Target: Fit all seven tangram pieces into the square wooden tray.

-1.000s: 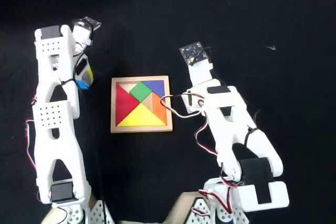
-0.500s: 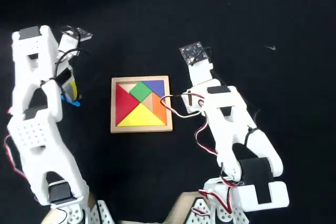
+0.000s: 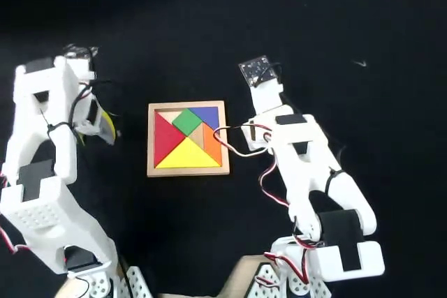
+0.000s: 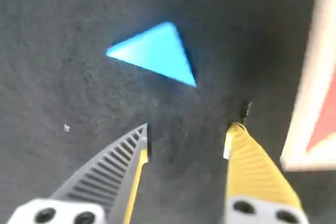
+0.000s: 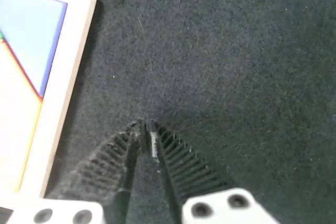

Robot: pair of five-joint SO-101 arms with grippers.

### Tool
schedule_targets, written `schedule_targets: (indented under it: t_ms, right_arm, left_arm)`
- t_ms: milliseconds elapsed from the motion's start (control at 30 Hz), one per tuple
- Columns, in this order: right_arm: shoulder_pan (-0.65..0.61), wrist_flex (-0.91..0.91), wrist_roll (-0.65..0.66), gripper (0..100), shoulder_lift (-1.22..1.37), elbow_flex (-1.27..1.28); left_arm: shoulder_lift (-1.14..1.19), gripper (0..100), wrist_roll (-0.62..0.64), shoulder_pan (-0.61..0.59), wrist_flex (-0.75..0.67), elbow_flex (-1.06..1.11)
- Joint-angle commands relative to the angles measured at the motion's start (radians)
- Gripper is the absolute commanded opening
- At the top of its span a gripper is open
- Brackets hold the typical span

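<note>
a table (image 3: 363, 47) under a black cloth carries everything here. the square wooden tray (image 3: 188, 105) lies flat near its middle, a little towards the left edge. a light blue triangle (image 4: 155, 53) lies on the cloth near the tray's side, not touching it.

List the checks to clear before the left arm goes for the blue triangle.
1. Left hand open: ok.
2. Blue triangle flat on the cloth, untouched: ok.
3. Triangle between the left hand's fingers: not ok, it lies ahead of them.
4. Free slot in the tray: cannot tell; the wood-coloured patch beside the orange piece may be gap or piece.
5. Right hand shut, beside the tray, off it: ok.
</note>
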Motion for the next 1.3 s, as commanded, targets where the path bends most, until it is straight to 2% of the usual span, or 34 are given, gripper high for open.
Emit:
schedule_targets:
  t_ms: [0,67,133,400,567,767,1067,1267]
  right_arm:
    - [-0.008,-0.012,-0.003,1.1,-0.004,-0.035]
    - [-0.008,-0.012,-0.003,1.1,-0.004,-0.035]
    - [-0.008,-0.012,-0.003,1.1,-0.004,-0.035]
    - [-0.008,-0.012,-0.003,1.1,-0.004,-0.035]
    - [-0.008,-0.012,-0.003,1.1,-0.004,-0.035]
    - [-0.008,-0.012,-0.003,1.1,-0.004,-0.035]
    - [-0.008,-0.012,-0.003,1.1,-0.004,-0.035]
    - [-0.008,-0.012,-0.003,1.1,-0.004,-0.035]
  left_arm:
    - [-0.057,25,0.588,0.021,-0.107,0.064]
    - [-0.057,27,0.741,0.030,-0.140,0.071]
    - [-0.057,29,0.842,0.027,-0.169,0.073]
    - [-0.055,29,1.037,0.025,-0.311,0.094]
    - [-0.055,29,1.045,0.018,-0.400,0.173]
    - [-0.055,24,1.045,-0.039,-0.494,0.229]
    - [-0.055,23,1.045,-0.036,-0.491,0.225]
    - [-0.055,13,1.043,-0.033,-0.496,0.228]
